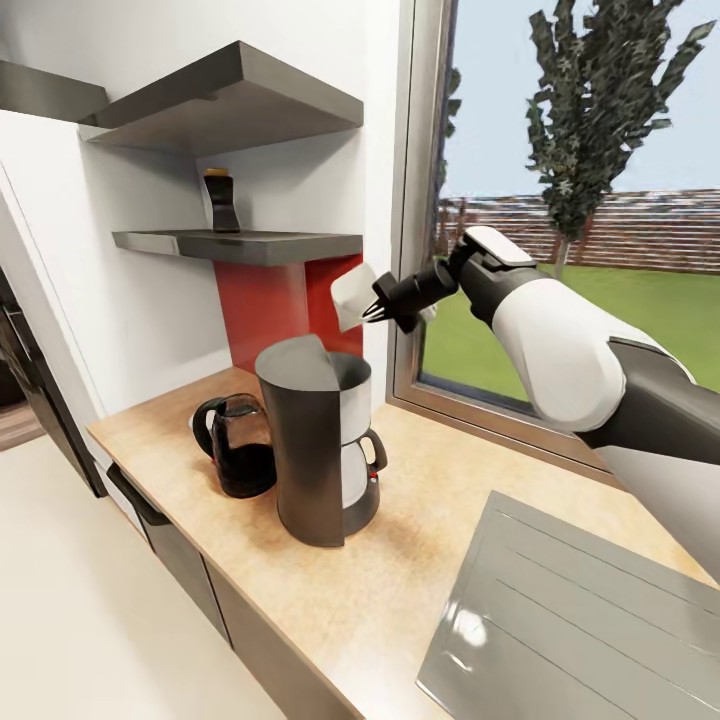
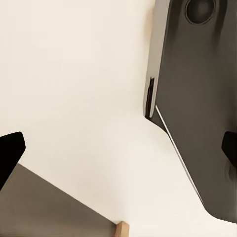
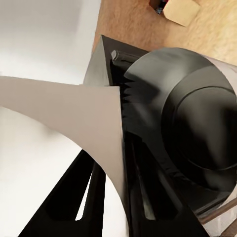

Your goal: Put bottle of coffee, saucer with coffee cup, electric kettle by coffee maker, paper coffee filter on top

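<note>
The coffee maker [image 1: 318, 445], a tall dark grey tower, stands on the light-wood kitchen countertop [image 1: 330, 600]. The round dark glass electric kettle [image 1: 236, 447] sits close by on its left. My right gripper [image 1: 374, 311] is shut on the white paper coffee filter [image 1: 350, 294] and holds it in the air above the coffee maker's top, apart from it. In the right wrist view the filter [image 3: 59, 133] sits between the black fingers [image 3: 54, 212], with the coffee maker's round top [image 3: 197, 128] beyond. The bottle of coffee [image 1: 220, 201] stands on the lower kitchen shelf [image 1: 240, 245]. My left gripper [image 2: 118, 148] is open over pale floor.
A grey steel drainboard [image 1: 570, 610] is set into the countertop at the right. A window [image 1: 580, 200] lies behind my right arm, and a red wall panel [image 1: 270, 310] under the shelf. A thicker upper shelf [image 1: 230, 105] hangs above. A dark grey panel [image 2: 197, 98] is near my left gripper.
</note>
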You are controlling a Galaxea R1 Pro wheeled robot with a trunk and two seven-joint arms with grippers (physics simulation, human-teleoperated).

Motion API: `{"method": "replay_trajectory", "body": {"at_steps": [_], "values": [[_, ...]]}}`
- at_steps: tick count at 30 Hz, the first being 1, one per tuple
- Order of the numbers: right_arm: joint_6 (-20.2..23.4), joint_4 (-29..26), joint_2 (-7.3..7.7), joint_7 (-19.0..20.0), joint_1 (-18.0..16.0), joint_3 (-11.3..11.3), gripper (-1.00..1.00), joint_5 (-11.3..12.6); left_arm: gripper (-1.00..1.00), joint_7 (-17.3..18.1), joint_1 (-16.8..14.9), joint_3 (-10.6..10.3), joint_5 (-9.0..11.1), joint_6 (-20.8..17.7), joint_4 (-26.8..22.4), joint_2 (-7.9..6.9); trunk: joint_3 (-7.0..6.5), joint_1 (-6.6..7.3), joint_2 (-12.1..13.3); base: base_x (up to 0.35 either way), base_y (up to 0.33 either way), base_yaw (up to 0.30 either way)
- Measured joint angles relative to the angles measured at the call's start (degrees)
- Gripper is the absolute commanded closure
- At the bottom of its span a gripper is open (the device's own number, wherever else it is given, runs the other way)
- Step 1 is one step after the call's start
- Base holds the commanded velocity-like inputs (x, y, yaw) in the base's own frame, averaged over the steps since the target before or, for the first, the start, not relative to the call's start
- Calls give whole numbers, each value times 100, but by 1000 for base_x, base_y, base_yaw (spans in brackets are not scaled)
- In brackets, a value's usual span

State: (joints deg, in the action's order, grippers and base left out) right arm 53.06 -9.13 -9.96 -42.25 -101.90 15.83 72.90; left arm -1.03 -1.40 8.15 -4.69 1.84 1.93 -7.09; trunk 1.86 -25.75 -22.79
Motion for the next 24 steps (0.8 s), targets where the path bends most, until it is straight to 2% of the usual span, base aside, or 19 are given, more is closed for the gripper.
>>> {"method": "replay_trajectory", "body": {"at_steps": [5,12,24], "values": [[-134,0,0,-3,-1,18,100,120,-100,0,0,0,0,-1,-3,-1,0,0,0,0,0,0],[-317,16,0,-9,-1,18,100,124,-100,1,0,0,0,-1,-6,-1,0,0,0,0,0,0],[-347,100,0,-35,6,13,100,129,-100,0,0,0,0,-1,-8,-1,0,0,0,0,0,0]]}}
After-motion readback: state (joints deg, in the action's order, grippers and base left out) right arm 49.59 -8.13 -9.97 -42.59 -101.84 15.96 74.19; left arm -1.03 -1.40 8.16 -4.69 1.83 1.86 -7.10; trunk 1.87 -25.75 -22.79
